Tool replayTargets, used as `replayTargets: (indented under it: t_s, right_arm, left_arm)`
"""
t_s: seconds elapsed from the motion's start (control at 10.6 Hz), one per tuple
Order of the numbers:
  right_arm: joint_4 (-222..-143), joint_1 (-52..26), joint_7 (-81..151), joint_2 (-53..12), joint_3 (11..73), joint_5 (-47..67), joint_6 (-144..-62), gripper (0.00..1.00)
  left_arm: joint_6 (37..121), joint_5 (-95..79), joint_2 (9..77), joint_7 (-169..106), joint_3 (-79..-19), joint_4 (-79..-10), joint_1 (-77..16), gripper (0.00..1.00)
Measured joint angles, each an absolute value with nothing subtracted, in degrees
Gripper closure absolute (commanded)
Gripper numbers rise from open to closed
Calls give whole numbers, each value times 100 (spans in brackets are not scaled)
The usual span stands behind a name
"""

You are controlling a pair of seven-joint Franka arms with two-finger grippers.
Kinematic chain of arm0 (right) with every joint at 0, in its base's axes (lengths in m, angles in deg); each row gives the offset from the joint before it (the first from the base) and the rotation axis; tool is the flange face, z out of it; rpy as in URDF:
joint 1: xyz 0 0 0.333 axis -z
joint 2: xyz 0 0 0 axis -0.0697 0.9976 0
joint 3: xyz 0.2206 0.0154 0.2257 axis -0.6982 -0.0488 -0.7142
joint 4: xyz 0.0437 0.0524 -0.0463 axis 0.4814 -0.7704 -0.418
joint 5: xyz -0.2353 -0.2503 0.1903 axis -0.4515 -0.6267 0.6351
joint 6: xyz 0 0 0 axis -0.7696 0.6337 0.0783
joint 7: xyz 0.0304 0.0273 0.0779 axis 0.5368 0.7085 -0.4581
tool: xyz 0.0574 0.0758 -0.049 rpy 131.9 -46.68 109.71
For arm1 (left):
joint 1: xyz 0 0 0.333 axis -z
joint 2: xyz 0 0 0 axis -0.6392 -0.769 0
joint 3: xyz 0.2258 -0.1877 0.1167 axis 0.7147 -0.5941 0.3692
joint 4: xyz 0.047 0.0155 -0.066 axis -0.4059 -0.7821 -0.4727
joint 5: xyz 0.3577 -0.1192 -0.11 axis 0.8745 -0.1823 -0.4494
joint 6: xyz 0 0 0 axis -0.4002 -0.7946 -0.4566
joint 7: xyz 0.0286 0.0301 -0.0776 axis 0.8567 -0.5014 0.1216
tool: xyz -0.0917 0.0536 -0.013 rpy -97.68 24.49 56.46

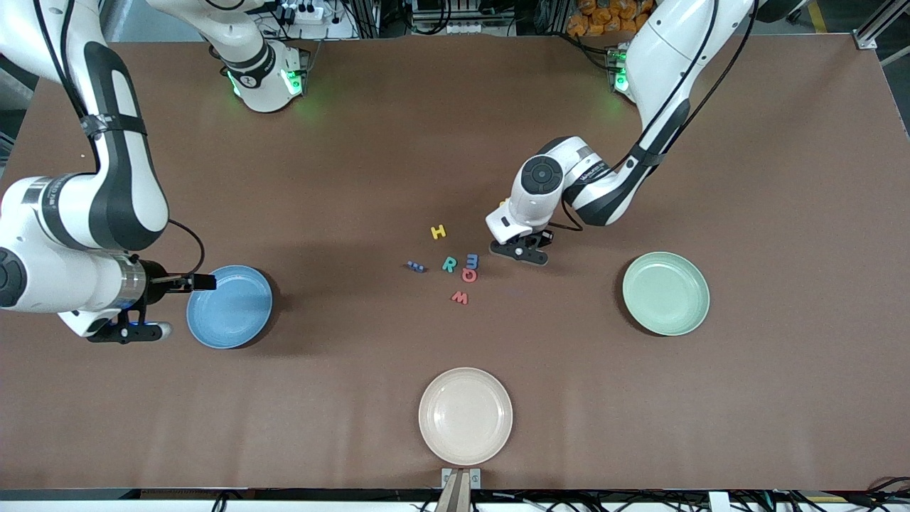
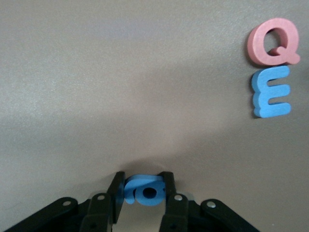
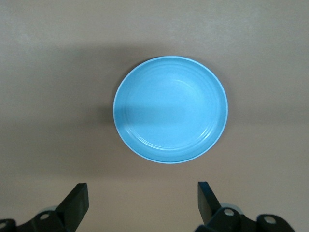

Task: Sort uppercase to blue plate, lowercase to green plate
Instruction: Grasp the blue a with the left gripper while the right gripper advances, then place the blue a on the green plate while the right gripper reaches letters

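The brown table [image 1: 370, 142] fills the front view. On it the blue plate [image 1: 229, 306] lies at middle left of the frame, the green plate [image 1: 666, 293] at middle right, and a cream plate [image 1: 465, 415] at bottom centre.

The right gripper [image 1: 146, 332] waits above the table just beside the blue plate, its fingers spread wide with nothing between them. The left gripper [image 1: 521, 253] is low at frame centre, fingers closed on the blue a [image 2: 144, 190], which sits at the table surface.

Loose letters cluster beside it: yellow H [image 1: 439, 231], teal R [image 1: 449, 264], blue m [image 1: 472, 260], red Q [image 1: 468, 275], red M [image 1: 460, 298], and a blue zigzag letter [image 1: 416, 267]
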State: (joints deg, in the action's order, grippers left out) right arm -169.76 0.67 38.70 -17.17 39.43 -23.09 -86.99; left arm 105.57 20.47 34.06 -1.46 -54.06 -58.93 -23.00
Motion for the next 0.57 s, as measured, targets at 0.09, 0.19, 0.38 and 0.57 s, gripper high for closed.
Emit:
replayTargets:
  t_s: [0.09,0.19,0.38,0.57]
  right_arm:
    - [-16982,43,3870,-1682,3941,-2245,-8701,0]
    - [-16992,6,3891,-1612,3941,-2096,-8737,0]
    - [-16996,-137,4108,-1420,3938,-1910,-8920,0]
    - [-16996,-368,4179,-1331,3928,-1898,-9074,0]
  left_arm:
    - [10557,2047,3408,-146,-5403,-5865,-2308,100]
    - [10557,2047,3415,-146,-5396,-5829,-2334,100]
    - [10350,2049,3543,-146,-5370,-5738,-2454,100]
    - [9975,2094,3887,-312,-5364,-5663,-2803,100]
